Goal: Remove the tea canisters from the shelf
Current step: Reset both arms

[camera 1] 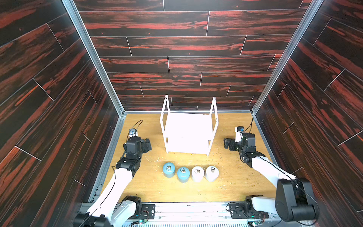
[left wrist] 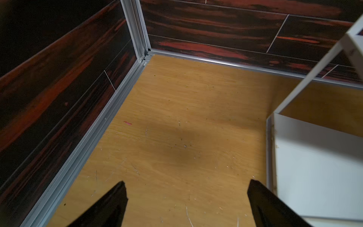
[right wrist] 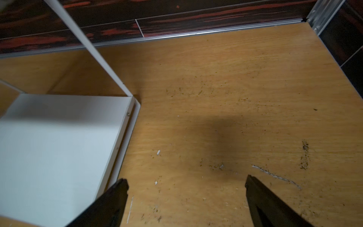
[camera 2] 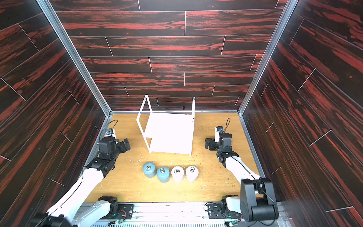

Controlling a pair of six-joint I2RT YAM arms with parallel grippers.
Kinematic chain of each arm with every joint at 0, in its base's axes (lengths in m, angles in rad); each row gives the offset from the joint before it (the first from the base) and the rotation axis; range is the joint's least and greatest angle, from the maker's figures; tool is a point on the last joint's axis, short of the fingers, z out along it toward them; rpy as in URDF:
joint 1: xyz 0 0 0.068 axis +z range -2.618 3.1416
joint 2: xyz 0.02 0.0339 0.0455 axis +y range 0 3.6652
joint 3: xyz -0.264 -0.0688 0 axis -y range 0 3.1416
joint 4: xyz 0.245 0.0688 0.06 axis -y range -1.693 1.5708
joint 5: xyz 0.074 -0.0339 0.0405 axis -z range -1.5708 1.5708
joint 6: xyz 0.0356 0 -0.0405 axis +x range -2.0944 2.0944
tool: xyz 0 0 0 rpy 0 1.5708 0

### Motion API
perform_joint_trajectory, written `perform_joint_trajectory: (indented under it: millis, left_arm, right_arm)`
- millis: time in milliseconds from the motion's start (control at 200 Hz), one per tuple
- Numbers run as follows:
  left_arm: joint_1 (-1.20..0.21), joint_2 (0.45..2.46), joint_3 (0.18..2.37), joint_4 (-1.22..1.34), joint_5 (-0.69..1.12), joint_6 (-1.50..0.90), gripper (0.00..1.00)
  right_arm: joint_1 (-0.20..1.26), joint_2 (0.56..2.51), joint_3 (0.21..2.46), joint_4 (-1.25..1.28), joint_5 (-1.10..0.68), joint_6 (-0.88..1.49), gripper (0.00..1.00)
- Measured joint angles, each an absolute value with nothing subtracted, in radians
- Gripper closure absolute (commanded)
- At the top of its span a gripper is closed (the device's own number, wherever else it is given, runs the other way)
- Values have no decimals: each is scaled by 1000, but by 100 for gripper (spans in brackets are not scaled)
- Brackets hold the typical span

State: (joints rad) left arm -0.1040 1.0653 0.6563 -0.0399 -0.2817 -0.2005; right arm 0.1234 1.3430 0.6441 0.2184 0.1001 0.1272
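Enclosing the crumb-flecked plywood worktop (camera 1: 235,176), dark red-streaked plank walls (camera 1: 176,45) rise behind the white two-tier shelf (camera 1: 188,127). Four squat, domed tea canisters (camera 1: 183,174) with metal ring pulls, two light blue, two white, stand in a row before the shelf. Left gripper (left wrist: 187,182) and right gripper (right wrist: 186,178) flank it, both spread wide.

Legible text, labels, brands, numbers, signs: none in any view. Tea canisters (camera 1: 197,174) on the bench (camera 1: 149,186): any printing on their sides is too small to read in both top views.
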Motion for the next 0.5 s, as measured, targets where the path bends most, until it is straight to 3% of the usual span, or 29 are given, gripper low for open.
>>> perform_joint_trajectory:
  millis: [241,501]
  left_arm:
    - [-38,1288,497,437,-348,-149,0]
    - [-18,1423,388,752,-367,-119,0]
  right_arm:
    - [119,1476,561,514,225,128,2]
    - [113,1554,440,804,304,66,2]
